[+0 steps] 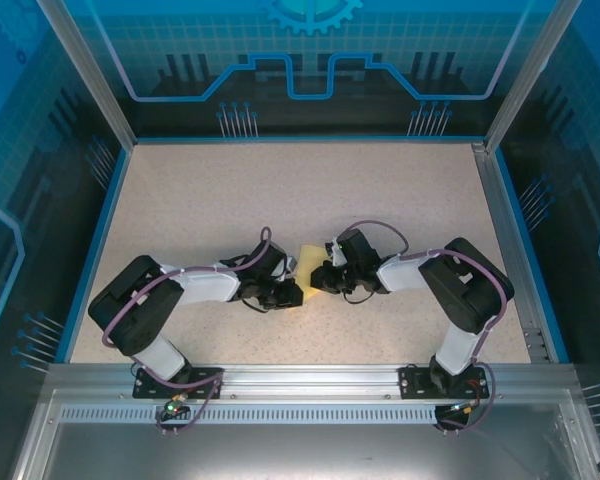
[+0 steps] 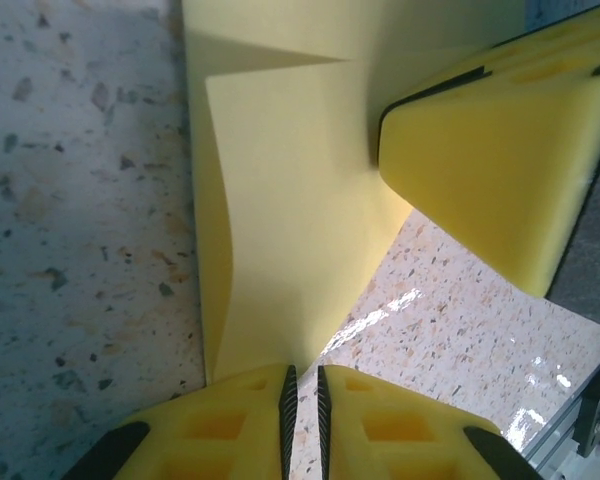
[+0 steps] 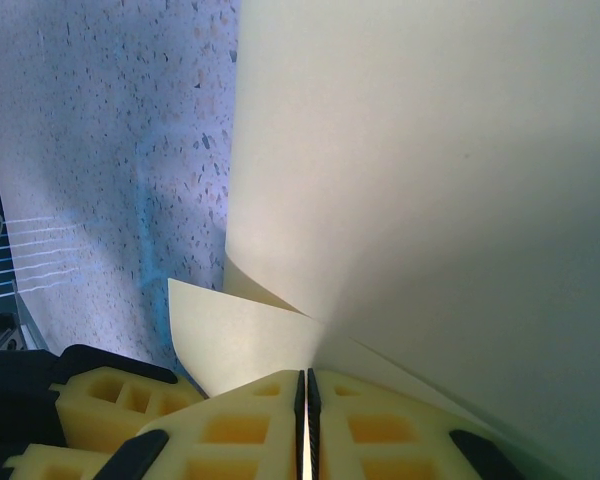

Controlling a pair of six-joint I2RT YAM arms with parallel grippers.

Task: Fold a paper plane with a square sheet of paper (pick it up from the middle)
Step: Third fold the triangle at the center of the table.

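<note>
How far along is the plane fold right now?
Done: the sheet carries one folded-over flap. In hand: the left gripper and right gripper are both slightly open at it, the paper curling between them. Left: no narrow dart shape yet, so most folds likely remain.

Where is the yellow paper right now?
In the top view, the yellow paper sits midway across the table, lying between the left gripper and the right gripper.

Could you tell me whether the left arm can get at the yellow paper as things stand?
Probably yes: the left gripper looks slightly open by the yellow paper at its edge, the right gripper is at another part, and nothing lies in the way.
</note>
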